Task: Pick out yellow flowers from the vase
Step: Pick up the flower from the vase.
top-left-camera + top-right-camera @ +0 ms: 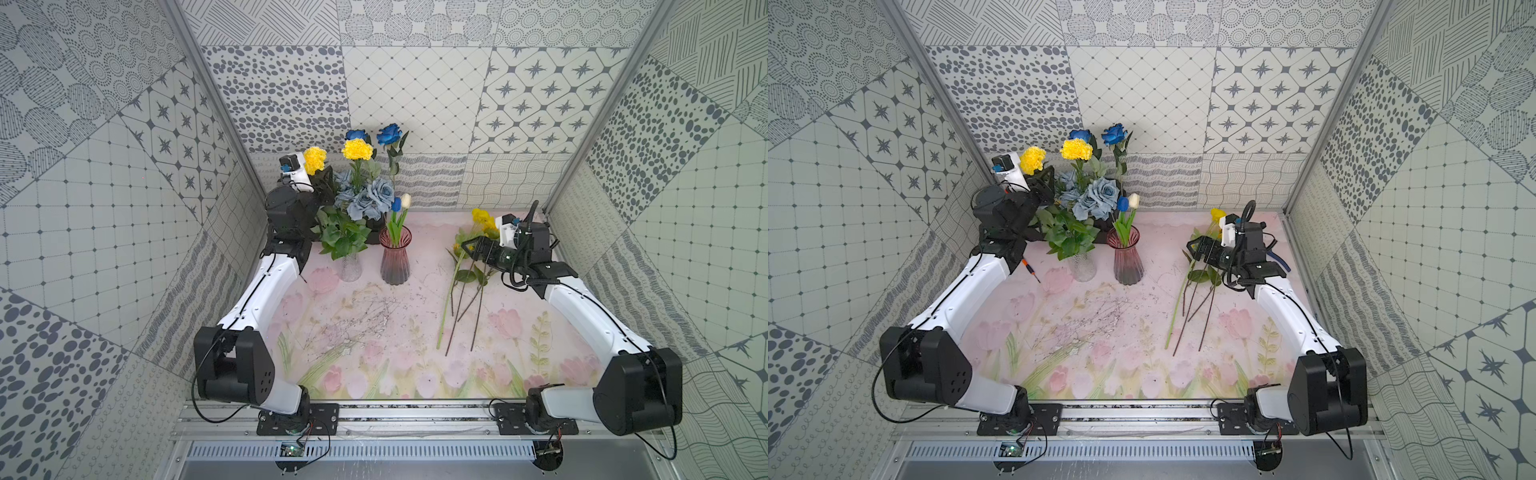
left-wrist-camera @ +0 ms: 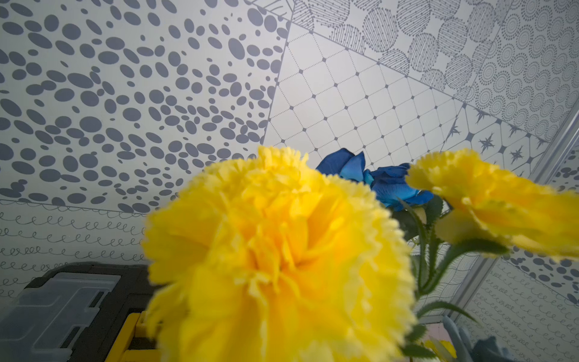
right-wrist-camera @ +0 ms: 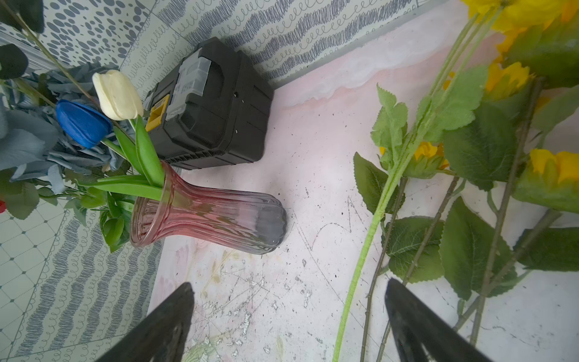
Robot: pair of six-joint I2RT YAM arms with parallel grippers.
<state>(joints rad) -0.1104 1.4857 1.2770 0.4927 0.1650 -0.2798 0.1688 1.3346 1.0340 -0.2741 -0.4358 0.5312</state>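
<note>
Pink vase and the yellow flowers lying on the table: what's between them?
Only bare, scuffed tabletop lies between the pink vase and the laid-down yellow flowers; the right wrist view shows it plainly, and both top views agree.

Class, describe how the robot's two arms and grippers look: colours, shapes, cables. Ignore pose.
The left arm and right arm match: curved white link shells, bulky black joint housings, thin black cables along the links, black base plates. A white camera mount sits at each wrist. The right gripper's fingers are black and tapered.
</note>
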